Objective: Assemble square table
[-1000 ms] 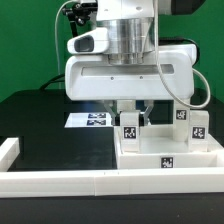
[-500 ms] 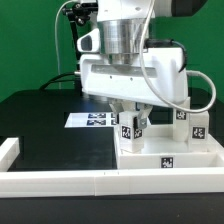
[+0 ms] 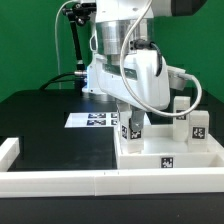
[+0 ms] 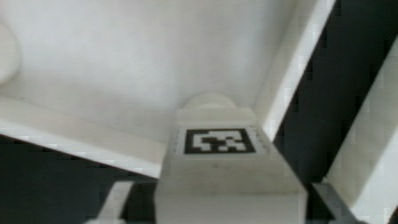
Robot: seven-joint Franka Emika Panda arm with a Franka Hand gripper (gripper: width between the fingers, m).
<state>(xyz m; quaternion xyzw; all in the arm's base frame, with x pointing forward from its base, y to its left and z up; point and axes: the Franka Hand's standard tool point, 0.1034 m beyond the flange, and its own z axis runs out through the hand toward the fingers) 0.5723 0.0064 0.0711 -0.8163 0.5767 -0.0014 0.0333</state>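
Note:
The square table's white slab (image 3: 185, 152) lies at the exterior view's right, with a tag on its front edge. My gripper (image 3: 133, 118) is shut on a short white tagged leg (image 3: 131, 129) that stands upright at the slab's near-left corner. In the wrist view the leg (image 4: 217, 150) fills the gap between my gripper's (image 4: 228, 205) two dark fingers (image 4: 334, 205), with the slab's rim (image 4: 294, 70) behind it. Two more tagged legs (image 3: 198, 127) stand on the slab's right side, one behind the other (image 3: 180, 112).
The marker board (image 3: 85, 119) lies flat on the black table behind my arm. Long white border bars (image 3: 60, 181) run along the front edge and the left side (image 3: 8, 150). A green wall stands behind.
My wrist has turned about its vertical axis over the leg. The gripper housing now faces a different way, while the leg stays at the same corner of the slab.

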